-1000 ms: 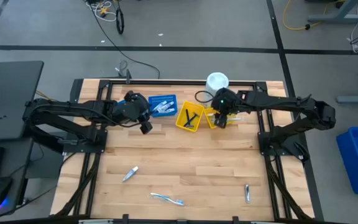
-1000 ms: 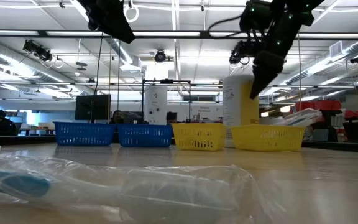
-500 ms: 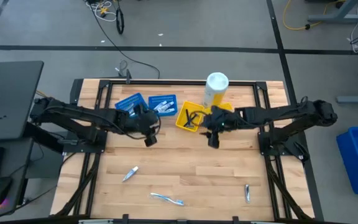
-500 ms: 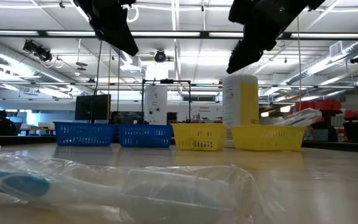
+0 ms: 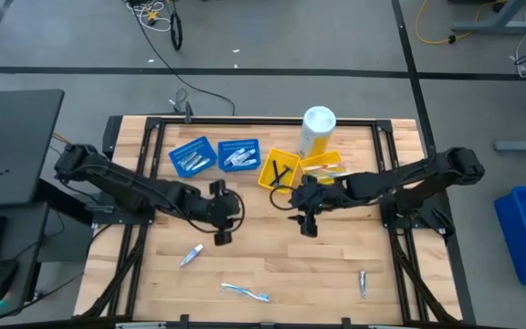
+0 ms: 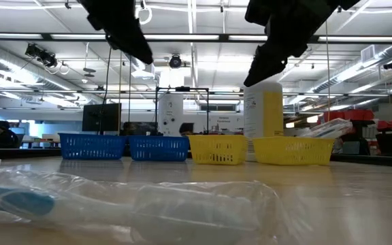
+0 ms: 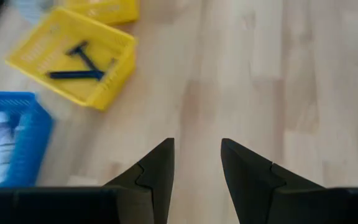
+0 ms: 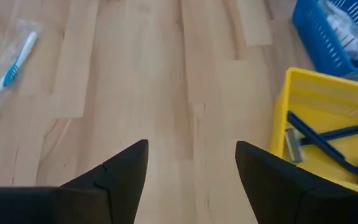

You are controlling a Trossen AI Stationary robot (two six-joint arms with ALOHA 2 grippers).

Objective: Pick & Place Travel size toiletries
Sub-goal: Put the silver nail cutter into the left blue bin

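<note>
step: between picks | left hand (image 5: 219, 228) apart, empty, mid-counter | right hand (image 5: 307, 222) apart, empty | next: descend on tube (image 5: 191, 255) near front edge

Tabletop (image 5: 272, 265) was pale wood with plank grain. Two trays (image 5: 190, 157) at far left were blue; two trays (image 5: 278, 172) to their right were yellow, one holding dark blue razors (image 8: 325, 142). Bottle (image 5: 314, 137) was yellow with white cap. Toothbrush (image 8: 8, 78) was white and blue. Both arms were black.
</note>
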